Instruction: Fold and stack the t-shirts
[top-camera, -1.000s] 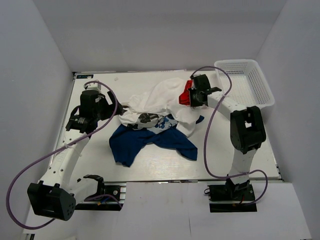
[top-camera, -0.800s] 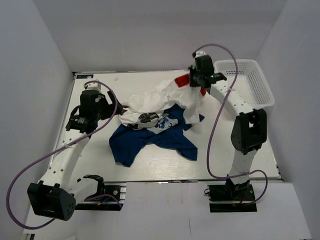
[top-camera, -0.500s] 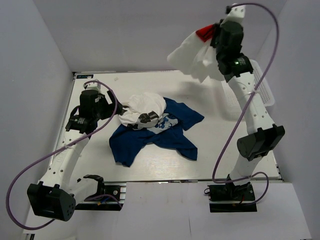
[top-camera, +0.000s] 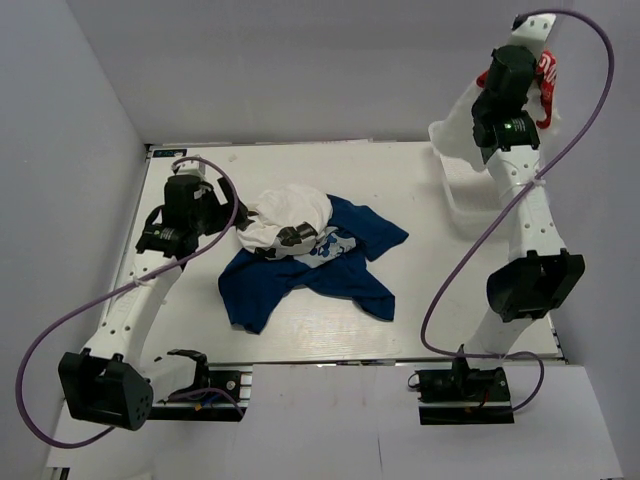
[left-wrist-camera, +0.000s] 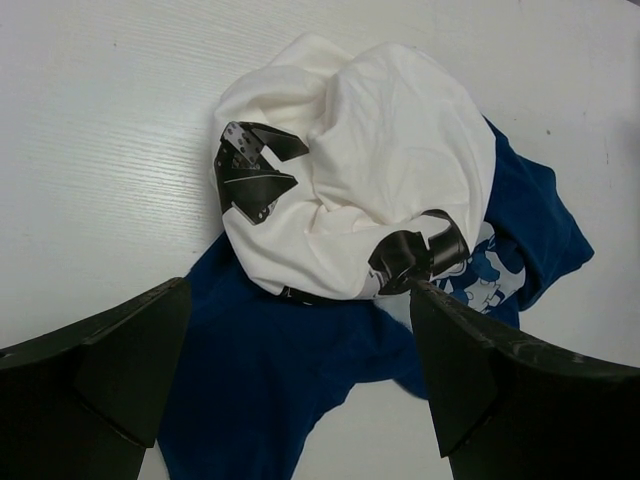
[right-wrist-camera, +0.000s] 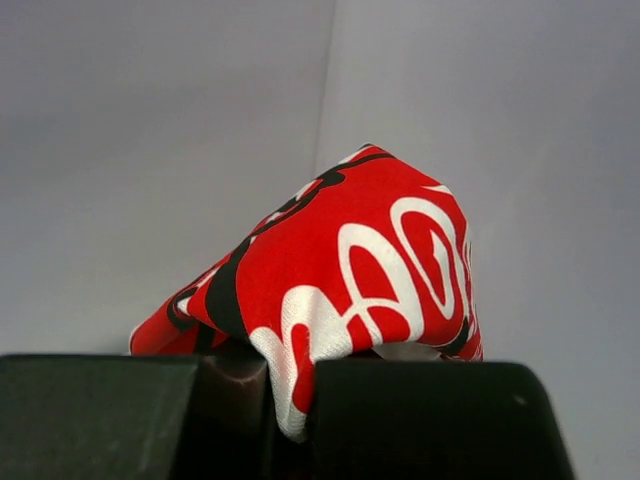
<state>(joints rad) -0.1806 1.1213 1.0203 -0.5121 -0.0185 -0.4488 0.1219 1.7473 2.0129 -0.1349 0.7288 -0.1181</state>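
Observation:
High at the back right, my right gripper (top-camera: 520, 58) is shut on a white t-shirt with a red graphic (top-camera: 455, 135), which hangs down below it. In the right wrist view the red print (right-wrist-camera: 350, 270) is pinched between the jaws of the right gripper (right-wrist-camera: 300, 400). On the table a navy t-shirt (top-camera: 300, 275) lies spread, with a crumpled white t-shirt with dark prints (top-camera: 285, 212) on its upper part. My left gripper (top-camera: 225, 215) hovers open just left of that pile. Its fingers (left-wrist-camera: 100, 380) are well above the table, beside the left edge of the white t-shirt.
The white lattice basket (top-camera: 462, 208) stands at the back right of the table, mostly hidden behind the hanging shirt and the right arm. Grey walls close in the table at the back and on both sides.
The right gripper closed on the red-print shirt and lifted it off the pile, up and to the back right. The left arm has stayed still and open.

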